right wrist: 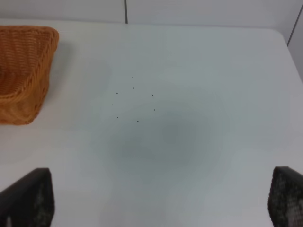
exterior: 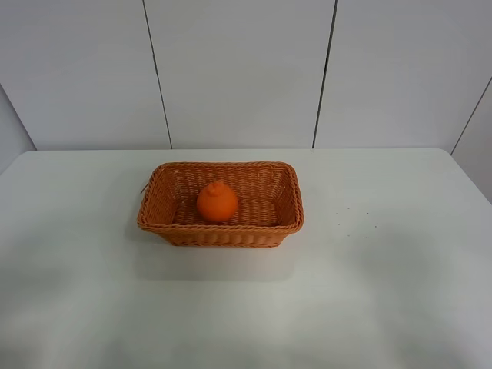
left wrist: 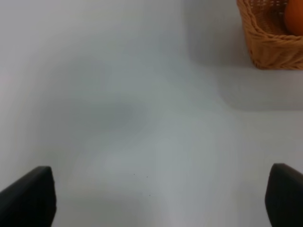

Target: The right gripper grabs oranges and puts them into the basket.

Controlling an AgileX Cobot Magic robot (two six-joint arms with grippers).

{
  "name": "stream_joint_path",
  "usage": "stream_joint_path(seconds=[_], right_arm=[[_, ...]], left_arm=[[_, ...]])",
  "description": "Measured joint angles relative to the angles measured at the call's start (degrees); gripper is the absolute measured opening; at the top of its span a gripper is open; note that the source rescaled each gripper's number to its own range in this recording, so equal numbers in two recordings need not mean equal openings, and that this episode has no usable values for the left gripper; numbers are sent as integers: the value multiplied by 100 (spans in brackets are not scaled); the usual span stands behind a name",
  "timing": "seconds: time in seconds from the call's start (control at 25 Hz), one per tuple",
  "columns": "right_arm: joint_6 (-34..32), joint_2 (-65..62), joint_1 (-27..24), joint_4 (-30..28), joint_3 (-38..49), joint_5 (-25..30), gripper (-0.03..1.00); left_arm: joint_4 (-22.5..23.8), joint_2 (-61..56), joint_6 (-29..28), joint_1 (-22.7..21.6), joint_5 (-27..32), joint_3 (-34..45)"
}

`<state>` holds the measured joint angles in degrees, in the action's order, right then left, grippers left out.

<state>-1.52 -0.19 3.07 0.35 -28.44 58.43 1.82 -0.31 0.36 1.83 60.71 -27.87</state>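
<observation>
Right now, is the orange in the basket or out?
In. The orange sits inside the basket, walls all round it.

no text, label, brand, number or sign can be read in any view; nothing legible is carried by the wicker basket [exterior: 221, 231], the orange [exterior: 217, 203] or the white counter [exterior: 384, 292].

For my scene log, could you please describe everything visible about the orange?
The orange is a single bright, matte fruit with a bumpy knob on top, sitting upright inside the woven wicker basket, left of its middle and toward the front wall. It rests on the basket floor. No gripper touches it. The left wrist view catches only its edge.
</observation>
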Motion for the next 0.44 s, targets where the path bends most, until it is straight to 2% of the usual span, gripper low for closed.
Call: stream_joint_path(seconds=[0.44], right_arm=[[-17,0,17,-35,0,0,100]], left_arm=[[0,0,0,0,0,0]])
